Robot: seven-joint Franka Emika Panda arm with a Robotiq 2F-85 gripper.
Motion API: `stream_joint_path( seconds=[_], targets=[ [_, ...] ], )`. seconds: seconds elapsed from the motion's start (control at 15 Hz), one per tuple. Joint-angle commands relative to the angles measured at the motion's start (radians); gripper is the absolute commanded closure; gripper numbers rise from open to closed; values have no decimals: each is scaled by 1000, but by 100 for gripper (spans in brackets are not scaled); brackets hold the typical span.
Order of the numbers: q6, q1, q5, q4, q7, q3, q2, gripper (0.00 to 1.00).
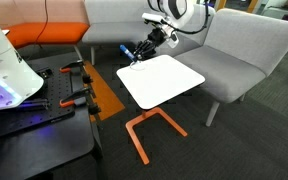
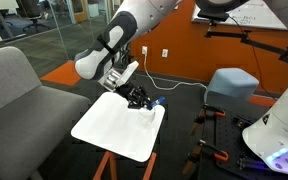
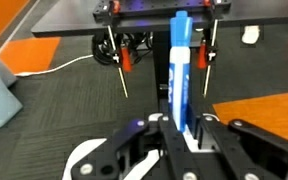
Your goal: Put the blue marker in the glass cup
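Observation:
My gripper [image 3: 179, 135] is shut on the blue marker [image 3: 179, 70], which stands out straight from between the fingers in the wrist view. In both exterior views the gripper [image 1: 137, 50] [image 2: 142, 99] hovers at the edge of the white tabletop [image 1: 164, 82] [image 2: 114, 132], with the marker's blue end [image 1: 122, 50] [image 2: 157, 103] pointing out beyond the edge. I can make out the glass cup on the tabletop, just under the gripper. A white curved shape [image 3: 82, 160] under the fingers may be the table's corner.
A grey sofa [image 1: 239, 50] stands behind the table, which rests on an orange frame [image 1: 144, 130]. A black workbench with orange clamps [image 1: 44, 110] is close beside it. A grey box [image 2: 232, 85] and a white cable [image 3: 54, 65] lie on the floor side.

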Motion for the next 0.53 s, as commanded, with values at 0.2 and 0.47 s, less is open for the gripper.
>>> stream_joint_path(
  seconds=[0.2,0.47],
  targets=[
    [39,-3,0,-11,11,0,-27,25],
    [66,1,1,-14,17,2,-74,0]
  ],
)
